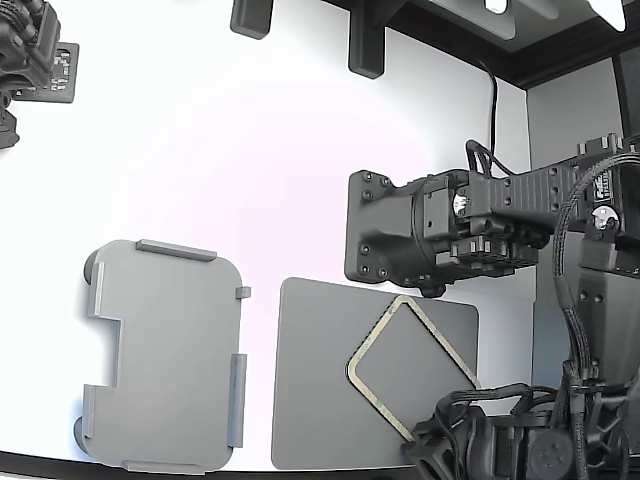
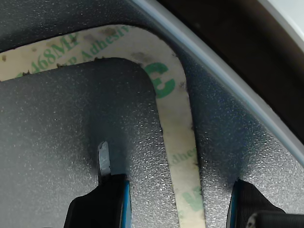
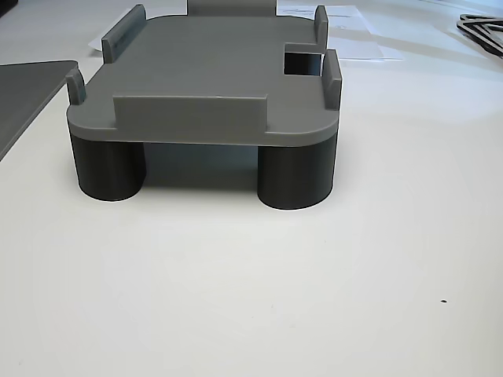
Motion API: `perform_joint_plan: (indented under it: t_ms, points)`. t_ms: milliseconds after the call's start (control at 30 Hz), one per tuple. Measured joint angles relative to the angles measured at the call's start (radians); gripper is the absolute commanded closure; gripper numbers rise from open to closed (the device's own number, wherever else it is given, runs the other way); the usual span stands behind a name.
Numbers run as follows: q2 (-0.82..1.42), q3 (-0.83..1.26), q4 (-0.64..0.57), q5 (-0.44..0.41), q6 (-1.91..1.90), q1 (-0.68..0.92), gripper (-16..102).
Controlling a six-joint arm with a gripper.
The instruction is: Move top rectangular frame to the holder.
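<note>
Tan and thin, the top rectangular frame (image 1: 412, 365) lies flat on the dark grey mat (image 1: 320, 400), turned like a diamond. Part of it is hidden under the arm (image 1: 500, 225) at the exterior view's right.

In the wrist view, the frame (image 2: 178, 123) looks like a pale paper strip with green letters on it. It bends round 1 corner and runs down between the 2 fingers. The gripper (image 2: 168, 199) is open, with 1 dark finger (image 2: 102, 199) on the inside of the strip and the other finger (image 2: 251, 204) on the outside. Nothing is held yet. The fingers stand on both sides of the strip, which looks like a way to get ready to pinch it. How close the tips are to the mat cannot be told.

The holder (image 1: 160, 355) is the light grey tray at the exterior view's left, just beside the mat. The other view shows the holder (image 3: 212, 71) up on round feet (image 3: 295, 177). It has little raised tabs (image 3: 189, 110) at its edges, likely there to keep the frame from sliding off. Nothing lies on it.

The frame is thin and floppy, so I think it could bend or slip when lifted.
</note>
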State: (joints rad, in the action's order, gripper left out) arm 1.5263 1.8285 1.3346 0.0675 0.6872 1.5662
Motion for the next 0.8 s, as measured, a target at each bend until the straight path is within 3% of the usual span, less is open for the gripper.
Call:
perform_joint_plan:
  t_ms: [200,333,467,700,800]
  points:
    - [-0.012,-0.003,-0.003,0.003,0.002,0.0,4]
    - [-0.018,-0.003,-0.003,0.003,0.002,0.0,13]
    - [-0.018,-0.002,-0.011,-0.014,-0.012,0.005,36]
    - [0.003,0.031,-0.066,-0.067,-0.061,0.005,97]
    - [0.006,0.034,-0.075,-0.08,-0.075,0.008,97]
